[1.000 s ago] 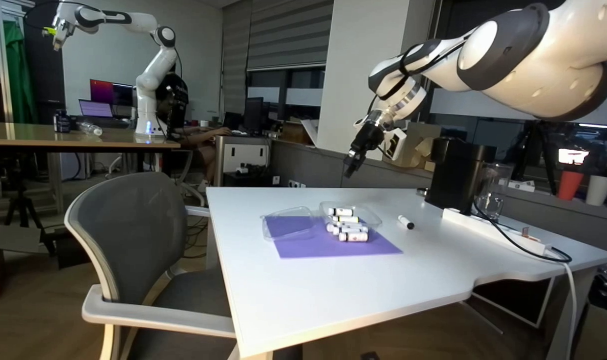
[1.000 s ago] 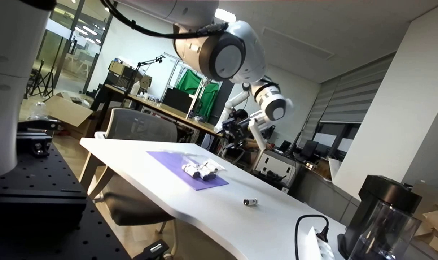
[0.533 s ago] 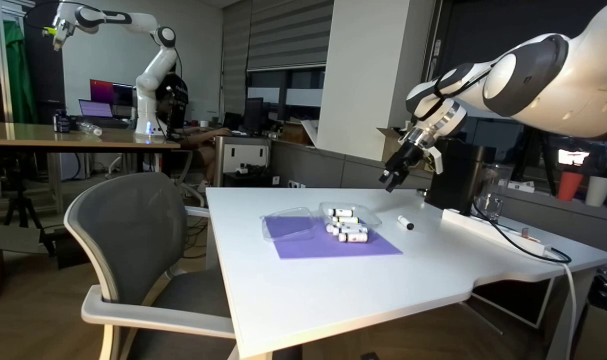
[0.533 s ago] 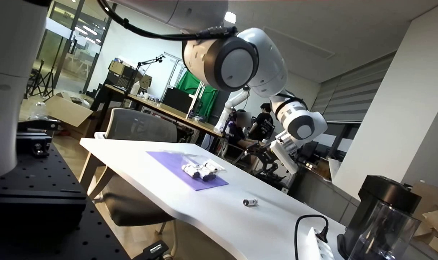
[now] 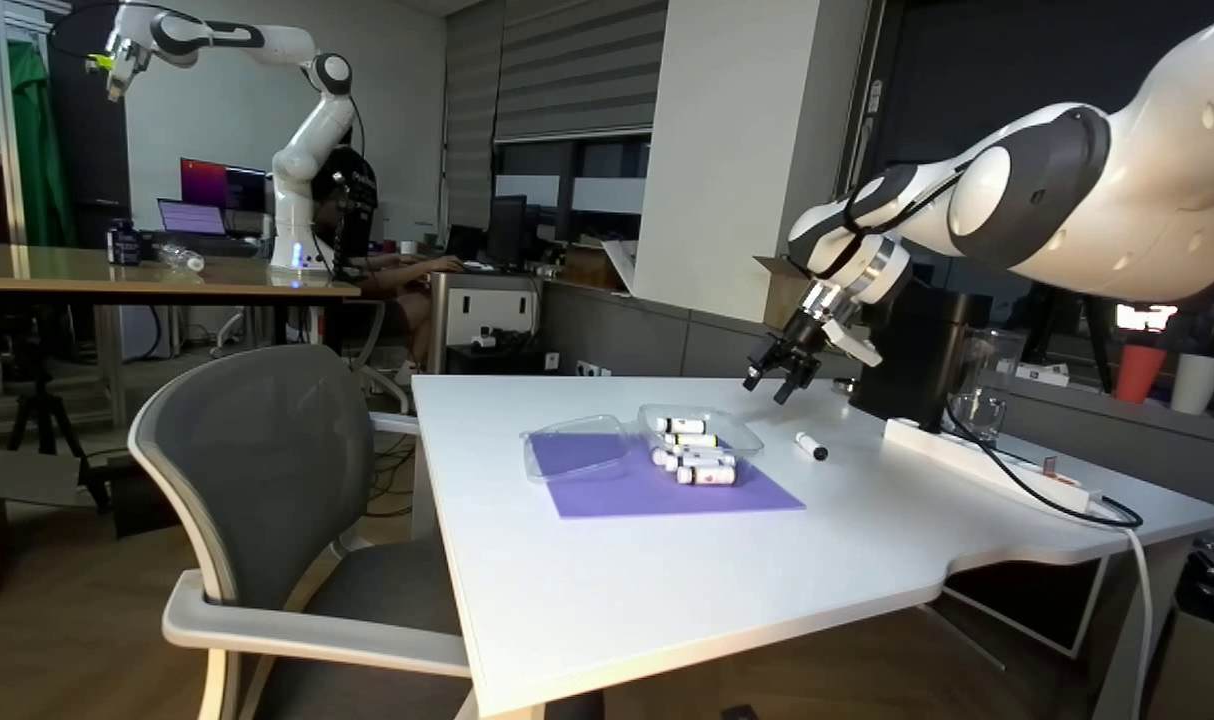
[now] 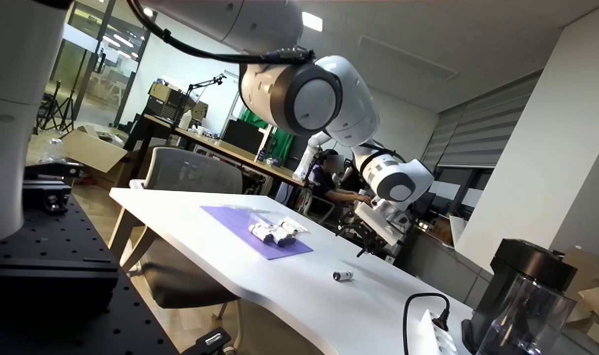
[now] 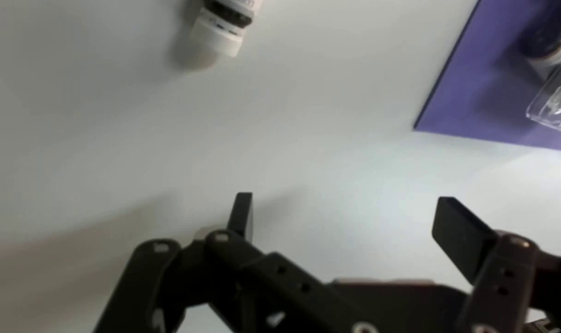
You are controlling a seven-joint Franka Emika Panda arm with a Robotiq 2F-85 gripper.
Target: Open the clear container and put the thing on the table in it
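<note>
Opening is judged to be done: the clear container (image 5: pixel 737 432) is seen uncovered, set partly on the purple mat (image 5: pixel 607 498), with its clear lid (image 5: pixel 579 448) laid off at its 9 o'clock in an exterior view; whether the two are joined by a hinge cannot be told. Several white bottles (image 5: pixel 692 439) are gathered at the container; whether all are enclosed by its walls cannot be made out. Placing is left. The thing to be put in is taken to be the lone bottle (image 5: pixel 812 446), laid on its side on the tabletop (image 5: pixel 617 590), off the mat, at the container's 3 o'clock in an exterior view and apart from it. The pincer (image 7: pixel 345 208) is spread wide with nothing held; in the wrist view the lone bottle is shown at its 11 o'clock, not touched. A grasp, a carry toward the container and a release are judged to remain.
</note>
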